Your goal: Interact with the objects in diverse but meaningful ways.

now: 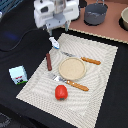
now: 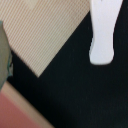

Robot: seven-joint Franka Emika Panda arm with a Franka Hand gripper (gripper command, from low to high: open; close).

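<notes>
Gripper [image 1: 54,31] poised just above the little white bottle [image 1: 54,43], which lies at the far edge of the woven placemat [image 1: 102,65] (fingers wide apart). In the wrist view, the bottle [image 2: 104,31] over dark cloth beside a placemat corner. On the mat: 1 tan plate [image 1: 72,68] between 2 orange-handled utensils [image 1: 90,60], dark sausage [image 1: 49,61] near the exterior view's left, red tomato [image 1: 60,92] nearer the camera. Milk carton [image 1: 18,74] off the mat, exterior view's left.

No text, brand or number can be read in either view. The milk carton [image 1: 18,74] has a dark mark on its front, but it is too blurred to read.
</notes>
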